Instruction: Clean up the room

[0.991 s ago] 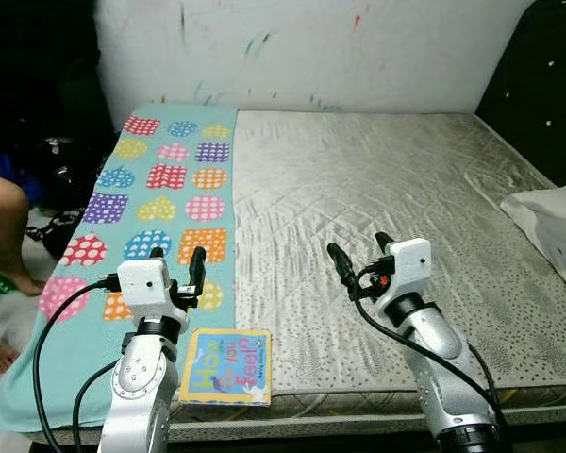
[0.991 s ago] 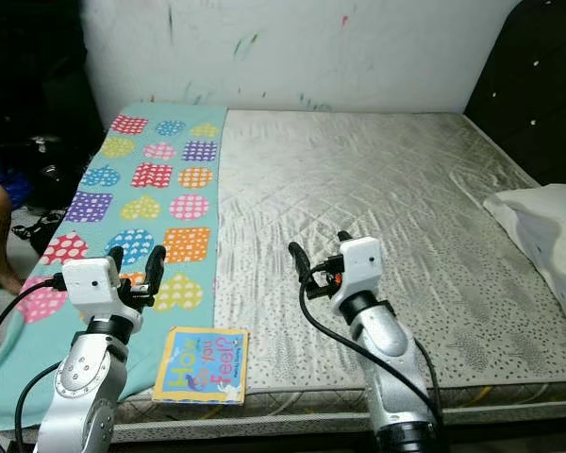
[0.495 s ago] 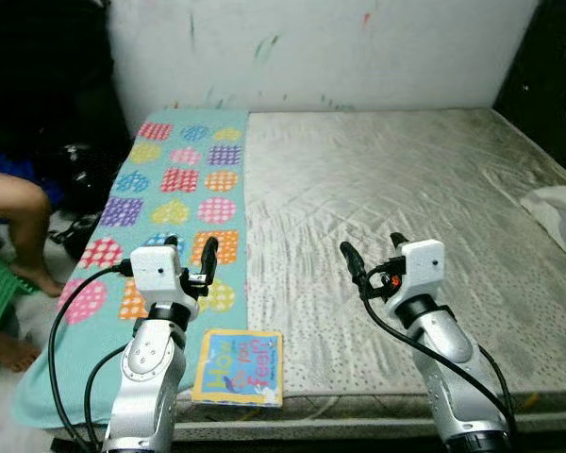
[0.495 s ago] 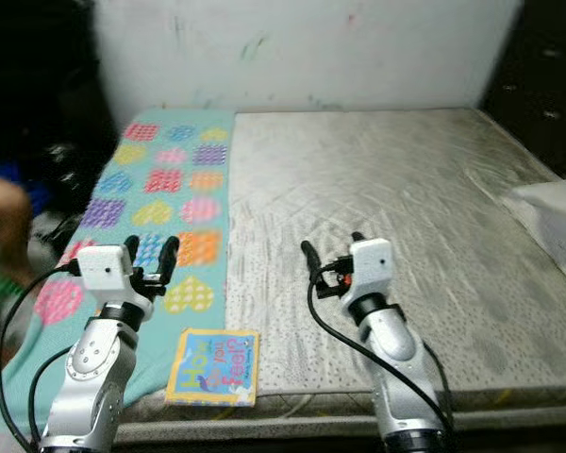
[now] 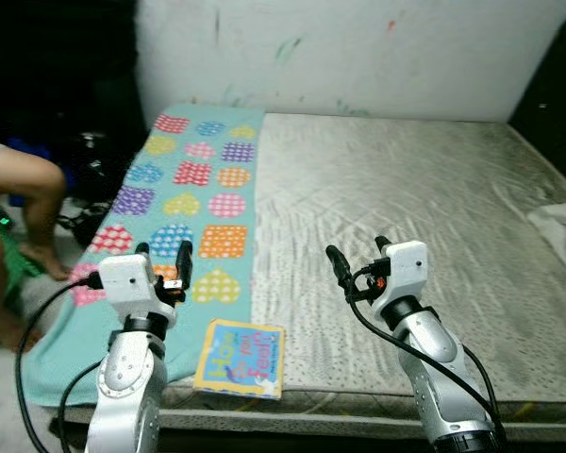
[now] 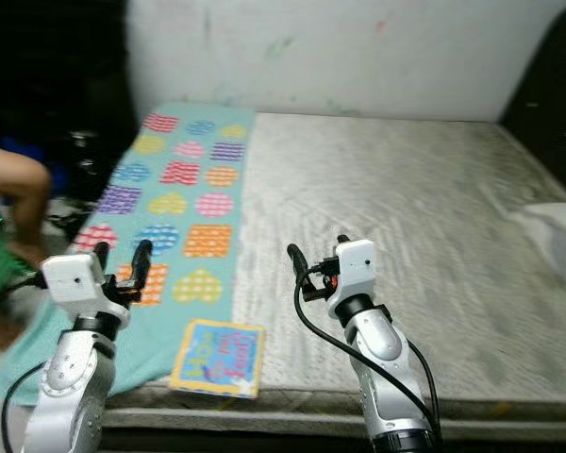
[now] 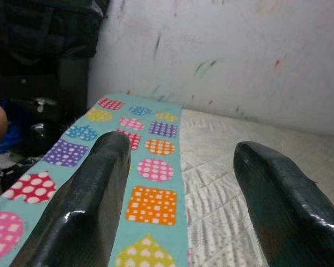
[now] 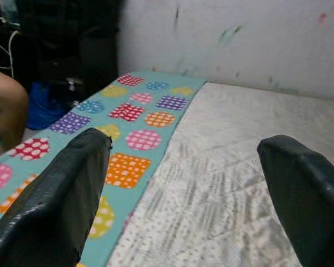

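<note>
Left pincer and right pincer both spread open above the bed, book at six o'clock edge, nothing held

mattress: bare, passable 12 to 2 o'clock | book: near edge, 7 o'clock | pillow: 3 o'clock | person's legs: floor, 9 o'clock

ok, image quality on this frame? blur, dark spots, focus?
Right eye view: soft motion blur overall, book title unreadable. Left eye view: sharper, book lettering legible; upper left corner nearly black. Both wrist views: fingers loom large and slightly soft, patterned blanket and wall reasonably clear, with shiny highlights on the left fingers.
</note>
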`<state>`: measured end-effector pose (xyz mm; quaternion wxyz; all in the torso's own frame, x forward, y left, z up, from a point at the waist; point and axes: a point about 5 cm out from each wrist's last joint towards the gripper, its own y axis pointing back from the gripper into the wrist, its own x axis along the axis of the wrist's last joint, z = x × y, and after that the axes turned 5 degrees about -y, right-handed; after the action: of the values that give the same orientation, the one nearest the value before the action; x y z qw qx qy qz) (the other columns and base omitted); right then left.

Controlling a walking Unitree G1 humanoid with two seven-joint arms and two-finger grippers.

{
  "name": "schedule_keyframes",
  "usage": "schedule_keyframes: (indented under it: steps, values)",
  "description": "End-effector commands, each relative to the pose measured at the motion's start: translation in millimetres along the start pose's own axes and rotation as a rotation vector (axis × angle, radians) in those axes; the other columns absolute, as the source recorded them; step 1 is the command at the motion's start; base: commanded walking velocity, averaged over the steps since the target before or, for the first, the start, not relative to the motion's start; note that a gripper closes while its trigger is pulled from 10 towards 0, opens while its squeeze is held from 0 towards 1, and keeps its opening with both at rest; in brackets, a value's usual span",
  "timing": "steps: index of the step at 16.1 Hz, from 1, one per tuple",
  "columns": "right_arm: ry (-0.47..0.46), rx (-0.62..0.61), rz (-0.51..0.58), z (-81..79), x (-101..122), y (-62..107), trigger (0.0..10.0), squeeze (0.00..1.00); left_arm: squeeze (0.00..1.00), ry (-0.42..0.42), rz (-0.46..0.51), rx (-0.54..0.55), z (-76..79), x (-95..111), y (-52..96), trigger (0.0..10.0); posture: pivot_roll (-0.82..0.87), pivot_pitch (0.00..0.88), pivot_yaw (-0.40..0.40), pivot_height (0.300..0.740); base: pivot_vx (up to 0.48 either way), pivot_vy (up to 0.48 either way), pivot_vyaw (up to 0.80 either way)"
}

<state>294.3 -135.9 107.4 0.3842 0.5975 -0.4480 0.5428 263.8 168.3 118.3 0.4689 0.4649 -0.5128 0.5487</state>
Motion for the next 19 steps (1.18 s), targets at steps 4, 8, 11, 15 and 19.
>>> schedule_keyframes:
  steps: [4, 8, 11, 15, 19]
  values:
    - [0.008, 0.027, 0.002, -1.8, 7.7, -4.5, 10.0, 0.00, 0.00, -0.008, -0.009, 0.056, -4.9, 5.5, 10.5, 10.0, -0.06, 0.097, -0.084, 0.740, 0.000, 0.000, 0.00]
    - [0.011, 0.029, -0.013, 0.1, 6.7, -1.5, 10.0, 0.00, 0.00, 0.012, -0.050, 0.096, -14.1, 1.0, 17.7, 10.0, -0.06, 0.106, -0.093, 0.740, 0.000, 0.000, 0.00]
    - [0.021, 0.044, -0.021, 0.1, 7.2, -2.6, 10.0, 0.00, 0.00, 0.012, -0.055, 0.099, -10.6, 1.3, 15.9, 10.0, -0.07, 0.098, -0.107, 0.740, 0.000, 0.000, 0.00]
    - [0.040, 0.065, -0.014, -1.9, 10.4, -7.4, 10.0, 0.00, 0.00, 0.014, -0.052, 0.106, -9.1, 2.0, 16.5, 10.0, -0.06, 0.094, -0.121, 0.740, 0.000, 0.000, 0.00]
    - [0.052, 0.036, 0.009, 1.5, 14.3, -5.8, 10.0, 0.00, 0.00, 0.018, -0.051, 0.057, -1.0, 1.1, 8.5, 10.0, -0.09, 0.095, -0.080, 0.740, 0.000, 0.000, 0.00]
